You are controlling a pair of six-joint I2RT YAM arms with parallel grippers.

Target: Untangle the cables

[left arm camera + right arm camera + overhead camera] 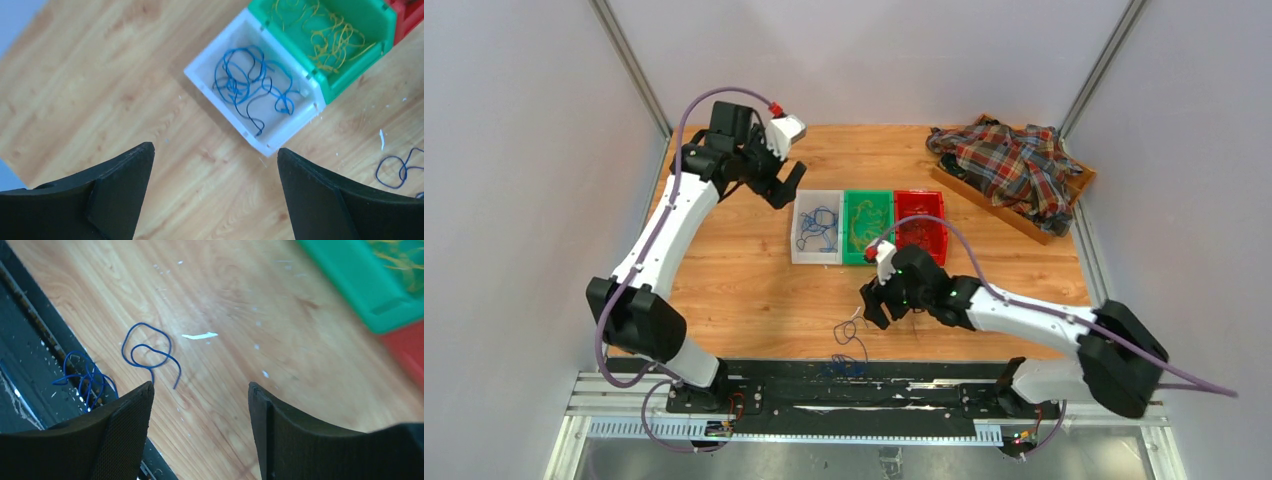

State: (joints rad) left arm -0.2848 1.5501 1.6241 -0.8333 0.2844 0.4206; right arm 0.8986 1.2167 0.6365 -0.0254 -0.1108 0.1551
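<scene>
**A:** Cables [849, 338] — where are they lying, seen from above?

**B:** Blue ones are sitting in the white bin [816, 250] and yellow ones in the green bin [867, 258]. Loose blue strands are lying on the table [744, 280], close to the front rail [924, 385]. The left gripper [786, 190] is hovering beside the white bin. The right gripper [871, 310] is hanging just above the loose strands.

**A:** And the left wrist camera?

**B:** Its jaws are standing wide apart, gripping nothing. The white bin, with its blue tangle, is showing beyond them.

**A:** Right wrist?

**B:** Jaws apart there too, and empty. A blue loop [150, 352] is lying just ahead of the fingertips on the wood. A second blue bunch [85, 380] is resting on the rail beside it.

**A:** So how should the pick be going?

**B:** I'm judging the single loop to be the step in hand. I'd be coming straight down over one strand where it is running clear of its own crossing, then pinching low against the wood. Lifting slowly matters — the bunch on the rail is sitting near, and a hasty pull risks snagging it.
</scene>
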